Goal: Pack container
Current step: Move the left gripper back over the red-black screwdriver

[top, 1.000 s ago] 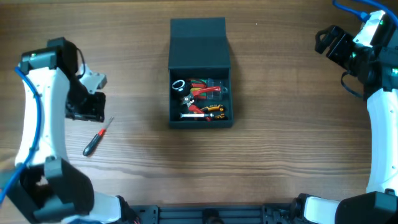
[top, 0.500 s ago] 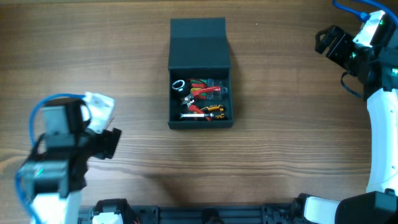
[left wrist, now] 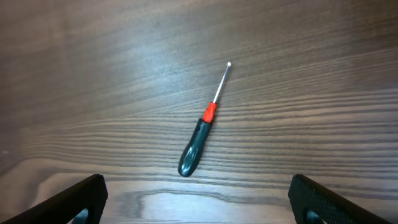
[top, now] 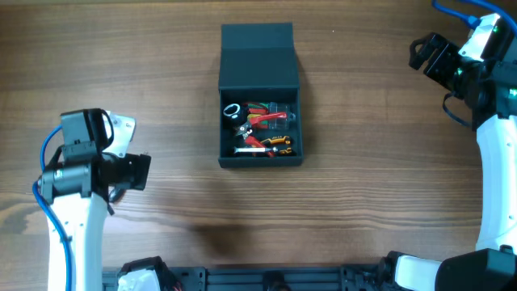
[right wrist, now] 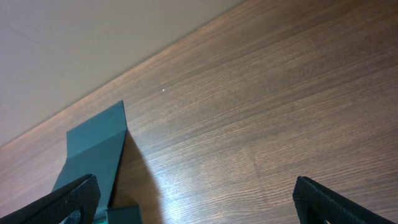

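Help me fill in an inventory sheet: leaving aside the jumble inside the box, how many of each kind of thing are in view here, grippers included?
container: 1
screwdriver: 1
grippers: 2 (left gripper, right gripper)
Total: 4

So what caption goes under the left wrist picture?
The open left claw hovers above a small screwdriver lying on the wooden table.
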Robot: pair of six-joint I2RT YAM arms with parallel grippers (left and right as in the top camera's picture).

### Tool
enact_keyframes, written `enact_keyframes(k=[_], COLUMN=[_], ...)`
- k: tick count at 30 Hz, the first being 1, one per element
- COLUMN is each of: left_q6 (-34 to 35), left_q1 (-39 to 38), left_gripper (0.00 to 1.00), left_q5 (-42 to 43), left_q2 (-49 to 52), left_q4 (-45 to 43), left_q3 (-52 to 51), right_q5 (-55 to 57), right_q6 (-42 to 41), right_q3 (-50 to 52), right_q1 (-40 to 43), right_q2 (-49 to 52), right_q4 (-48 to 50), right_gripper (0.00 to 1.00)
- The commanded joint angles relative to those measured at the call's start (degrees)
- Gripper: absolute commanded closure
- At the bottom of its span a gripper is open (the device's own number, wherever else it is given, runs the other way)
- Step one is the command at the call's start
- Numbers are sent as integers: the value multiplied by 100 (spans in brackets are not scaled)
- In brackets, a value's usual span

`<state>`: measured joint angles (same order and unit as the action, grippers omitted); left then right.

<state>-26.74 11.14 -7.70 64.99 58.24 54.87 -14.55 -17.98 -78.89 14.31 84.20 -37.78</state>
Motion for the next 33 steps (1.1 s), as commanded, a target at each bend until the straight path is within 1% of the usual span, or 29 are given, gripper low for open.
enact_keyframes(k=[1,2,4,7,8,12,13,19,21,23,26,33], left_q6=[-317,-415,-496,-317,-149,-131,-140,-149,-127,-83,125,348], left_q1=[92,142,247,323,326,417,428,426,426,426,415,409], left_gripper=[5,5,10,15,14,11,10,10,9,10,10,9], left_q5=[162,162,109,96,96,-267,-269,-264,-177,243,704,710], left_q2=[623,879,1268,1711,1746,1740,1742,1742,1742,1742,1742,1714], left_q4=[-26,-66,-74,-127,-188,-48,-42,-37,-116,-315,-387,-407], left_q3=[57,57,57,59,59,59,59,59,63,63,63,74], right_q5=[-7,-7,-7,-7,-7,-7,-7,-7,-7,-7,-7,-7], right_q6=[-22,-20,-22,-20,-22,-20,-22,-22,-22,-22,-20,-22], right_q3=[-33,-33,-33,-33,-33,-33,-33,-33,-33,-33,-33,-33], right_q1=[-2,-2,-2,-2,-2,-2,-2,-2,-2,-2,-2,-2], right_q2=[2,2,2,2,2,2,2,2,2,2,2,2], right_q4=[4,4,4,4,4,4,4,4,4,4,4,2], right_gripper=[0,0,0,0,0,0,0,0,0,0,0,0])
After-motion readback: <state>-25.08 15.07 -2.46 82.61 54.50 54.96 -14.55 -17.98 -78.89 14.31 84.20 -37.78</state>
